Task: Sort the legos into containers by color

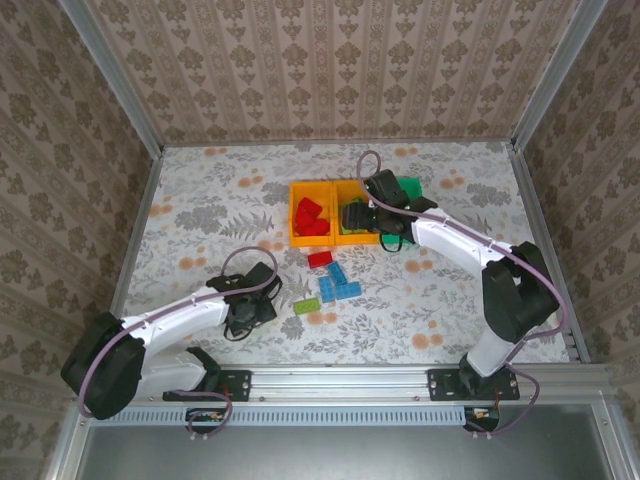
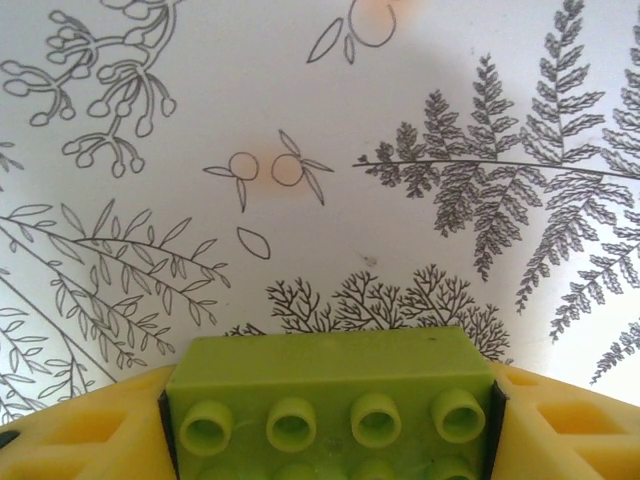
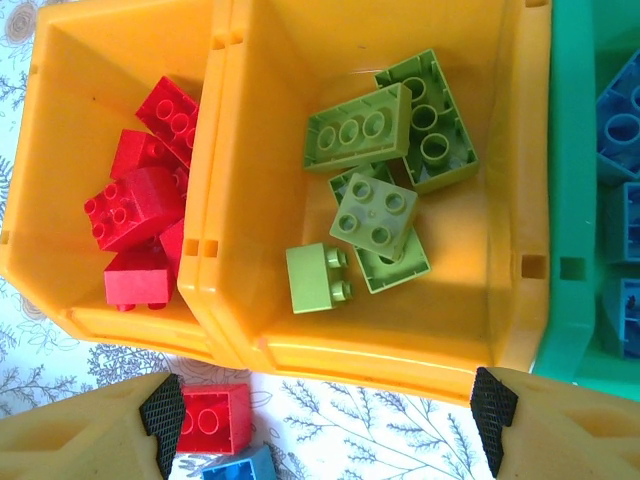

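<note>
My left gripper is low over the near-left table, shut on a lime green lego; its yellow fingers press both ends. My right gripper hangs open and holds nothing, over the near rim of the middle orange container, which holds several green legos. The left orange container holds red legos. The green container holds blue legos. On the table lie a loose red lego, blue legos and a green lego.
The three containers stand in a row at mid table. The loose legos lie just in front of them, between the two arms. Metal rails and patterned walls bound the floral tabletop on all sides.
</note>
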You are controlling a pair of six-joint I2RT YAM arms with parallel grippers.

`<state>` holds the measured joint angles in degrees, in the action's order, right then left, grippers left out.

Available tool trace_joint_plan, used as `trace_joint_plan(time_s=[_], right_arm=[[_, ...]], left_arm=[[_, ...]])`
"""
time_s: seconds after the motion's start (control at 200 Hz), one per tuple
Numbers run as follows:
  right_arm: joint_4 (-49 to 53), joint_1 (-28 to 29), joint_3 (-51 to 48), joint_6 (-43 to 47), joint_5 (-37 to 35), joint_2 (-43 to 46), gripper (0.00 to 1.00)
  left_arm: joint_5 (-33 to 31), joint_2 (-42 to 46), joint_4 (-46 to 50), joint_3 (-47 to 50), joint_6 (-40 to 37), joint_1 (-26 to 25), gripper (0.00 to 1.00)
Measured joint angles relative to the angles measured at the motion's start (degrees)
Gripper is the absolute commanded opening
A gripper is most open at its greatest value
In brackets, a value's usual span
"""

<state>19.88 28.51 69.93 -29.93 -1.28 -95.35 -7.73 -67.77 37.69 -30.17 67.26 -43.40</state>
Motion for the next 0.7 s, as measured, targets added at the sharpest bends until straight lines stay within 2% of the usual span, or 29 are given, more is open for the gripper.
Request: trace_joint_plan(time_s=[0.16,0.375,0.51,0.7], right_arm=[[0.0,-0.9,-1.9,0.0,-0.8,3.1,0.8],[0.1,-4.3,-7.3,0.0,-1.8,9.2,0.81],[0.1,-4.8,-12.1,0.0,-2.6,12.3,0.81],[-0.1,-4.8,-21.6,-1.8,-2.6,17.0,0.8]], left_arm=[[0.2,0.0,-2.7,-2.4,-3.0,0.2,0.61],[-0.2,-2.1,-5.5,-14.4,-11.3,1.9,0.62],[0.8,-9.2,-9.1,-24.4,-18.3,2.4,0.63],[7.0,-23.8,-14.5,-41.2,-29.1,2.6,0.62]])
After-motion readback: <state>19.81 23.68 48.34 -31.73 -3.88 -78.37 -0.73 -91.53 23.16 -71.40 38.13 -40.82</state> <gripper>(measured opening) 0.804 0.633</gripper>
